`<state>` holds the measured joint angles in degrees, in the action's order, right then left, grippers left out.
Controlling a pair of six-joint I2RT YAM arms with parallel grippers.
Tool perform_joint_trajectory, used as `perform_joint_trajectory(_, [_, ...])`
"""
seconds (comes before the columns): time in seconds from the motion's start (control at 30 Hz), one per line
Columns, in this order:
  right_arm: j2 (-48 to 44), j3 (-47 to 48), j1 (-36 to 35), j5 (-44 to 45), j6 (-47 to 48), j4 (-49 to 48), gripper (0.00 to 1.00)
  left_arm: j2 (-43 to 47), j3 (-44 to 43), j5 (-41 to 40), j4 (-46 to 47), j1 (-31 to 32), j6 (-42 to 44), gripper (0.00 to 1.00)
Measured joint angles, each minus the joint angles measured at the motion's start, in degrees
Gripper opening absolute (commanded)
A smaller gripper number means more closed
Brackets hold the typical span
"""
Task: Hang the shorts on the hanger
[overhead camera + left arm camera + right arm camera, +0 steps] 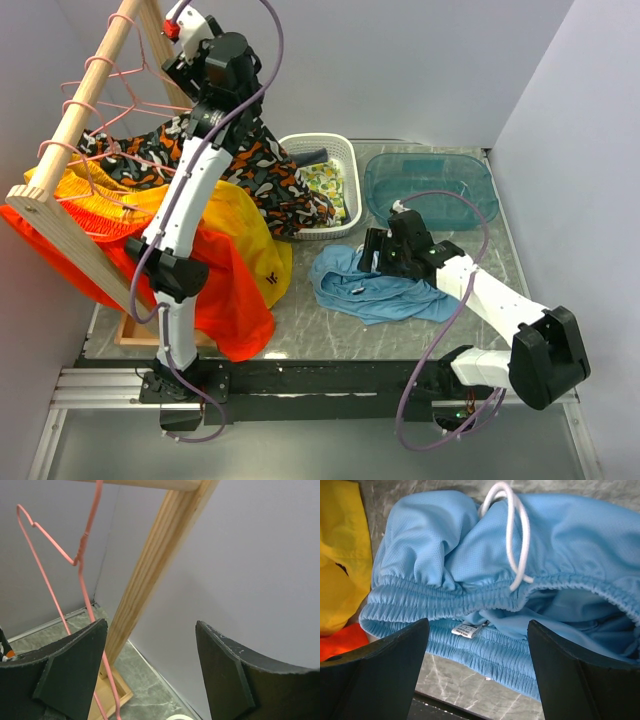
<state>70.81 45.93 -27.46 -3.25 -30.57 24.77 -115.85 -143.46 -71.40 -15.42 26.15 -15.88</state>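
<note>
While the right gripper (477, 645) stands wide open and empty just above the waistband of the shorts (445, 545), they lie crumpled on the table (330, 340) beside a yellow garment (340, 555). The left gripper (150, 655), also spread and empty, is raised by the wooden rack (150, 570), with the hanger (79, 559) just beside one finger.

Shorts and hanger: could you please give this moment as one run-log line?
left hand: open, near hanger | right hand: open, above shorts | shorts: lying on table, not hung
</note>
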Motion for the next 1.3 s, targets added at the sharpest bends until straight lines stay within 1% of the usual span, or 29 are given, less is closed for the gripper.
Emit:
perform_joint_trajectory(0.13, [0.61, 0.39, -0.59, -0.22, 0.2, 0.04, 0.87, 0.2, 0.07, 1.09, -3.87, -1.53, -3.56, 0.75])
perform_joint_trajectory(0.4, [1.77, 1.46, -1.29, -0.22, 0.42, 0.07, 0.87, 1.84, 2.6, 1.27, -7.02, -2.78, -7.13, 0.75])
perform_joint_trajectory(0.57, [2.86, 1.86, -1.95, -0.22, 0.46, 0.11, 0.87, 2.62, 2.6, 3.21, -10.08, -4.04, -10.56, 0.74])
perform_joint_trajectory(0.87, [4.63, 2.56, -2.47, 0.11, 0.61, 0.46, 0.87, 3.48, 3.96, 4.24, -12.72, -5.53, -13.53, 0.73])
perform_joint_trajectory(1.3, [5.44, 3.67, -3.17, 0.63, 1.36, 0.94, 0.87, 3.5, 4.26, 9.29, -16.15, -8.79, -18.29, 0.7])
